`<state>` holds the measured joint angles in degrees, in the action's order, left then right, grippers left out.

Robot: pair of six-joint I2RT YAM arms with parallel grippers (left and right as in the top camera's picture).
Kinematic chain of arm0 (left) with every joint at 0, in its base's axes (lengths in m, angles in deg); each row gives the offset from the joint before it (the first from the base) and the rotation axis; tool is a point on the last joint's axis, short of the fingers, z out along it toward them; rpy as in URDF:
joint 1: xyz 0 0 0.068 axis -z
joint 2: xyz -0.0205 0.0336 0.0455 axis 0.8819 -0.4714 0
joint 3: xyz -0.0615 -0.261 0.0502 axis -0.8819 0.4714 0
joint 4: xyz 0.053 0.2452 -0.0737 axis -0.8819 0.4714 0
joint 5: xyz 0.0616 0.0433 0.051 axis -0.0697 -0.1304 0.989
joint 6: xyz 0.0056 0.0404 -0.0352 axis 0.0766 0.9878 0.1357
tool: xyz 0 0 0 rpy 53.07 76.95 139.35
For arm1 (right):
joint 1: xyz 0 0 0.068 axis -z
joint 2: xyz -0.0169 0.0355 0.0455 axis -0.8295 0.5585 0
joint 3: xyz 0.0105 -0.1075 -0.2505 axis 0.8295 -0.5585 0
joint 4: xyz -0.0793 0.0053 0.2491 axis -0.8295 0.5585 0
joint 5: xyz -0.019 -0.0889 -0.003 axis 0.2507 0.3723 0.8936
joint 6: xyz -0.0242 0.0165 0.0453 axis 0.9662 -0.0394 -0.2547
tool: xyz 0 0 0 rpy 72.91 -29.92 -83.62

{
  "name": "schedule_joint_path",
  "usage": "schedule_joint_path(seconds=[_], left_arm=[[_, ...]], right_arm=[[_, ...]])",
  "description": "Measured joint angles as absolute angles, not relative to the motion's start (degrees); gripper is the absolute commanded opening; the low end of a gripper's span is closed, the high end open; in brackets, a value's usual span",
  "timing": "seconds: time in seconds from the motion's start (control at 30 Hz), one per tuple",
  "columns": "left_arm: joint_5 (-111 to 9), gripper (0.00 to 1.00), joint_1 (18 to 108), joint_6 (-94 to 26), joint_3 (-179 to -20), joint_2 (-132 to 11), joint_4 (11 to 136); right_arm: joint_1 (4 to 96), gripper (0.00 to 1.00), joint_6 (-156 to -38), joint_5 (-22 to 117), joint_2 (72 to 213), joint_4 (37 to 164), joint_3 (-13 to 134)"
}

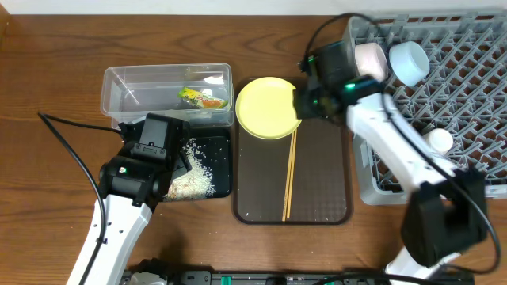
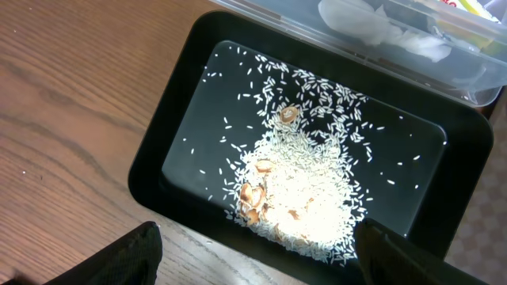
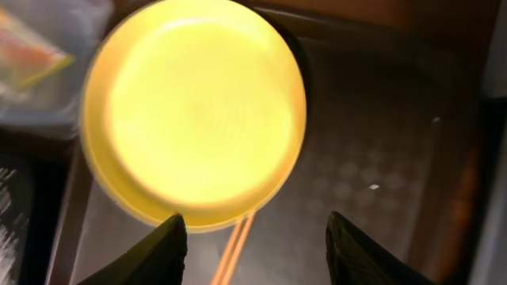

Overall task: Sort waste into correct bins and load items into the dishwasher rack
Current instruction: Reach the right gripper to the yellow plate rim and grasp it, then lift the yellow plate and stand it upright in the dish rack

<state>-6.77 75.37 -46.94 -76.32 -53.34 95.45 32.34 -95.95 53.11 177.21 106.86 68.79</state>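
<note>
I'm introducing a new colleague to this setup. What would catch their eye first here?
The bright yellow plate at the far end of the brown serving tray, with the right pincer open over its edge. Next, the white rice heaped in the black tray on the left.

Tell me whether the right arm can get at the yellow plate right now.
Probably yes. The right end effector hangs open over the rim of the plate with nothing between them. It lies on the brown tray, partly atop the chopsticks, so gripping may be fiddly.
</note>
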Motion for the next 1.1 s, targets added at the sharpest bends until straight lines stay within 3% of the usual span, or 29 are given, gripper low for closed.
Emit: schedule_joint_path(seconds=[0.27,0.57,0.87,1.1], left_arm=[[-6.8,0.80,75.4,-46.9,-76.3,-53.3,95.4],[-6.8,0.80,75.4,-46.9,-76.3,-53.3,95.4],[-6.8,0.80,75.4,-46.9,-76.3,-53.3,95.4],[-6.8,0.80,75.4,-46.9,-76.3,-53.3,95.5]], right_arm=[[30.9,0.47,-107.0,59.5,187.0,101.2,68.2],[30.9,0.02,-113.4,59.8,192.3,98.1,68.1],[31.3,0.01,-116.9,59.7,192.1,94.9,68.2],[34.4,0.01,-110.8,61.4,182.1,99.7,68.2]])
